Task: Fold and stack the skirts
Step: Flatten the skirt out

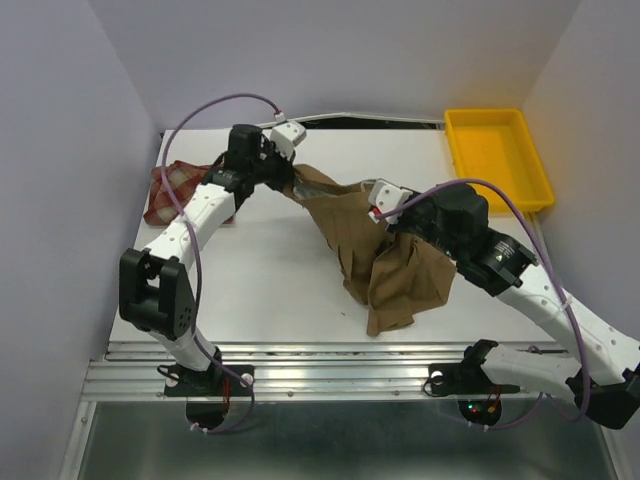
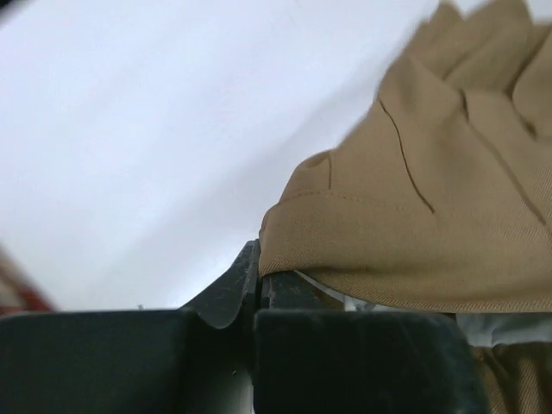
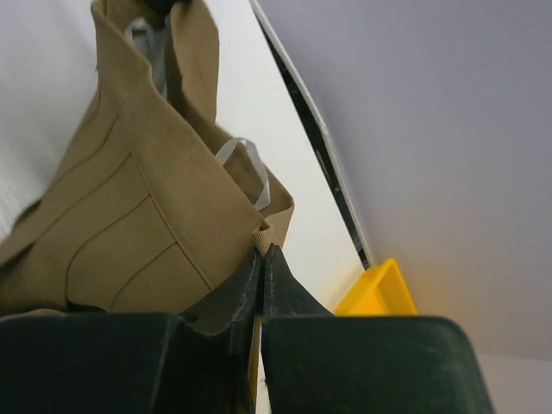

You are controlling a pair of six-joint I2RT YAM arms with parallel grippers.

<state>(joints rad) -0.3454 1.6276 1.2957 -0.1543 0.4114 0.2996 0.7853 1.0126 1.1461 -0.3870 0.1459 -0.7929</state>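
Top: tan skirt (image 1: pixel 385 255) bunched at centre of table (image 1: pixel 270 290), strung between left gripper (image 1: pixel 289 182) and right gripper (image 1: pixel 384 222). Plaid skirt (image 1: pixel 172 190) at far left, partly hidden.

Left wrist: clamped tight on a folded tan edge.

Right wrist: pinched shut on a tan corner, white loop (image 3: pixel 250 164) just above.

Likely step: spreading before the fold. Pull apart evenly, stay low, lay flat without twist, steer clear of the plaid.

white table (image 1: pixel 270 285), pale lilac walls (image 1: pixel 350 50)
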